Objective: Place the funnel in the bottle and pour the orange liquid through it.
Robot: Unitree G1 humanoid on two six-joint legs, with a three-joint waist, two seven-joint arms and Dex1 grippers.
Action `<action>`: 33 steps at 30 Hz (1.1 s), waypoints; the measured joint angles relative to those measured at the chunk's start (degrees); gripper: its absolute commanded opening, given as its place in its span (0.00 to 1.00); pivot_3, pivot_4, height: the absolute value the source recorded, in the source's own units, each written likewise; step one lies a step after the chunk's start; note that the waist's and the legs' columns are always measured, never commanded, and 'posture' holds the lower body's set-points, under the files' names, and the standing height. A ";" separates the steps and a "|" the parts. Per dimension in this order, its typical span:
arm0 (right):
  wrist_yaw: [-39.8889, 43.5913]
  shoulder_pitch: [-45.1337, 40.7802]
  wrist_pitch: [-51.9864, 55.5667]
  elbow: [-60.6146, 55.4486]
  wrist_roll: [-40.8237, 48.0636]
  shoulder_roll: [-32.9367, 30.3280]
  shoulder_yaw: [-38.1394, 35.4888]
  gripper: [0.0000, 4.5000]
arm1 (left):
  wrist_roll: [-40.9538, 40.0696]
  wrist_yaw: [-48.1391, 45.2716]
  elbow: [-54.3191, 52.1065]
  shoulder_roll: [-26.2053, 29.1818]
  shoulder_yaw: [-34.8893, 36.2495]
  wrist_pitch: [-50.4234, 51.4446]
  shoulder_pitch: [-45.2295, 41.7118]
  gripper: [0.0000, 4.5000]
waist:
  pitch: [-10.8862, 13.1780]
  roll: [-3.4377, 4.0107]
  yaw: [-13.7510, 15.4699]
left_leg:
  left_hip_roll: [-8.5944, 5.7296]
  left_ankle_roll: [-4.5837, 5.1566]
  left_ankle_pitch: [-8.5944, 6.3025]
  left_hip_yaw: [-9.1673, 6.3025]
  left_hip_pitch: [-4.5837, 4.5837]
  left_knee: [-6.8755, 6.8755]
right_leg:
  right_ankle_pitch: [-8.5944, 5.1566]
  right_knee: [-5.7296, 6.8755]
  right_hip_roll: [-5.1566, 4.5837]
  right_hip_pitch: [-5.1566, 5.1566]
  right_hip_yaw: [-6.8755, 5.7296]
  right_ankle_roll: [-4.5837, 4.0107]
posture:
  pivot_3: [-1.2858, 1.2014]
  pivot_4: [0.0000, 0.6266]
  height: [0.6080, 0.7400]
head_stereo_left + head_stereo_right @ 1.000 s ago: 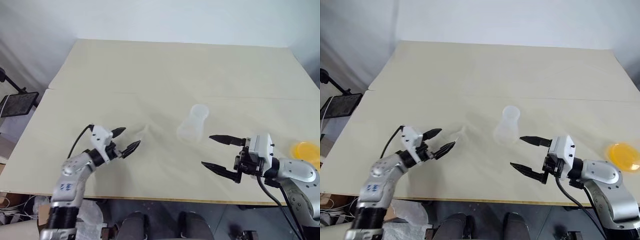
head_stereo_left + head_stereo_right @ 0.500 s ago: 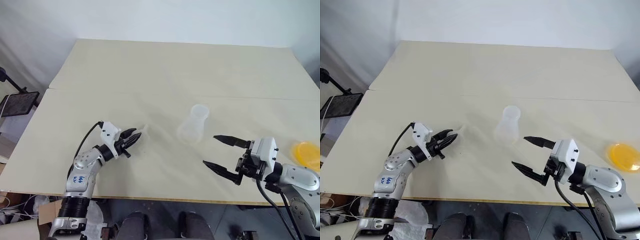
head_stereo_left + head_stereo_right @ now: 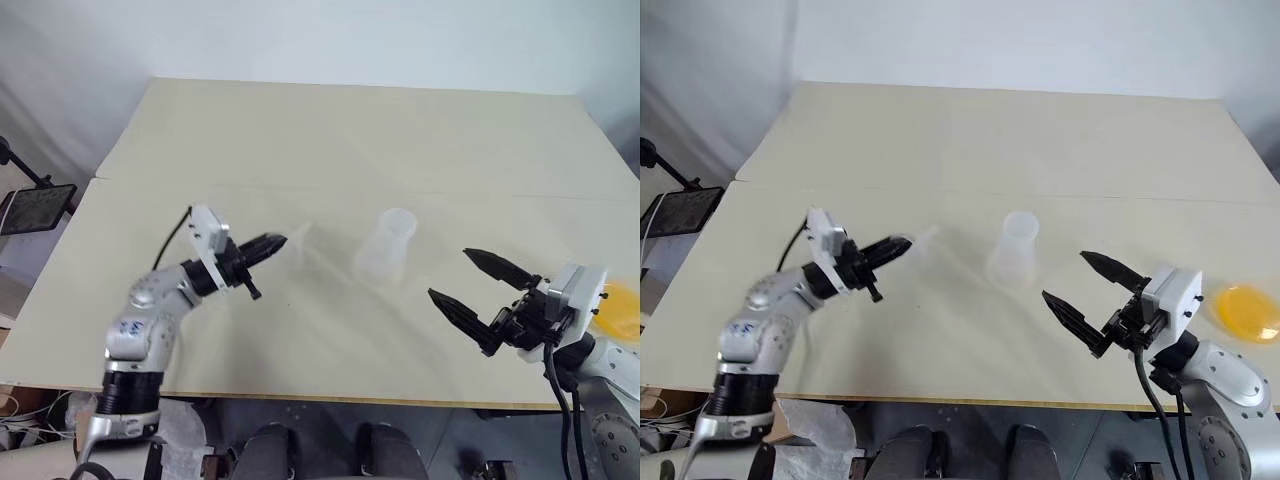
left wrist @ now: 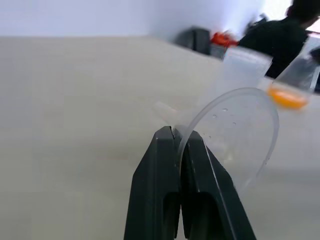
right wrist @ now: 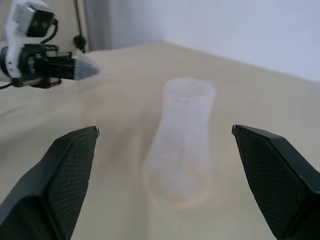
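With the funnel (image 4: 235, 140) pinched by its rim in the closed left tool (image 3: 268, 244) and held above the counter (image 3: 330, 140), carrying it over the upright bottle (image 3: 386, 246) is judged next (stem down into the neck), while the right tool (image 3: 1087, 297) is held wide open and empty nearby; the rim grip is made plain in the left wrist view, the orange liquid (image 3: 1243, 310) being placed near the counter's right edge by the head views.

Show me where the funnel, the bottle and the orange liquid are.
funnel (image 4: 235, 135), left wrist view, on its clear cone wall.
bottle (image 3: 385, 252), left eye view, on its body.
orange liquid (image 3: 1243, 310), right eye view, on its middle.

Beige table (image 3: 300, 140) (bottle (image 3: 384, 248) upright, mid-table)
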 measured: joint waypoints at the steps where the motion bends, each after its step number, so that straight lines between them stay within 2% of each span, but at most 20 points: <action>1: -0.83 0.36 -0.57 -0.61 -0.41 0.94 -0.08 1.00 | -1.78 -3.23 2.78 1.75 -0.80 4.23 -4.94 0.00 | 0.02 -0.03 0.30 | -0.02 0.01 0.02 -0.05 -0.10 0.05 | 0.00 0.01 0.02 -0.04 -0.08 0.00 | 0.52 0.24 1.00; 4: -1.99 0.66 -1.50 -2.42 -1.03 2.54 0.56 1.00 | -3.81 -10.16 7.69 4.63 -3.43 11.69 -18.32 0.00 | 0.01 -0.02 0.27 | -0.10 0.02 0.02 0.01 -0.16 0.06 | 0.01 -0.01 0.02 -0.13 0.01 0.02 | 0.52 0.24 1.00; 6: -2.47 0.87 -1.68 -2.74 -1.81 3.06 1.53 1.00 | -2.63 -12.82 10.63 4.76 -6.49 12.80 -23.65 0.00 | -0.01 0.02 -0.06 | -0.17 0.02 0.01 0.05 -0.10 -0.02 | 0.01 -0.01 0.03 -0.12 0.04 0.03 | 0.52 0.24 1.00; 11: -3.71 2.36 -3.04 -2.53 -4.24 5.12 2.44 1.00 | 5.49 -14.59 24.93 -0.65 -15.90 14.06 -36.52 0.00 | 0.01 -0.02 -0.05 | -0.24 -0.05 0.06 0.14 -0.27 0.00 | 0.01 0.01 0.17 -0.32 0.04 0.02 | 0.52 0.24 1.00; 16: -4.97 4.77 -4.45 -2.63 -6.21 7.48 3.38 1.00 | 7.38 -16.50 33.23 -6.41 -17.54 17.29 -45.55 0.00 | 0.01 -0.02 -0.30 | -0.19 -0.05 0.06 0.20 -0.30 -0.03 | 0.00 0.02 0.19 -0.41 0.11 0.02 | 0.52 0.24 1.00; 24: -6.71 7.93 -6.56 -3.05 -8.26 9.38 4.27 1.00 | 14.08 -21.49 39.99 -7.16 -21.59 14.69 -49.70 0.00 | 0.01 -0.02 -0.23 | -0.17 -0.06 0.06 0.26 -0.27 -0.01 | -0.01 0.03 0.21 -0.42 0.20 0.00 | 0.52 0.24 1.00; 33: -7.56 8.48 -7.45 -3.60 -9.09 9.55 4.28 1.00 | 20.18 -27.92 42.04 -7.93 -24.83 11.51 -51.28 0.00 | 0.01 -0.02 -0.13 | -0.14 -0.06 0.06 0.25 -0.28 -0.01 | -0.01 0.04 0.20 -0.43 0.22 0.00 | 0.52 0.24 1.00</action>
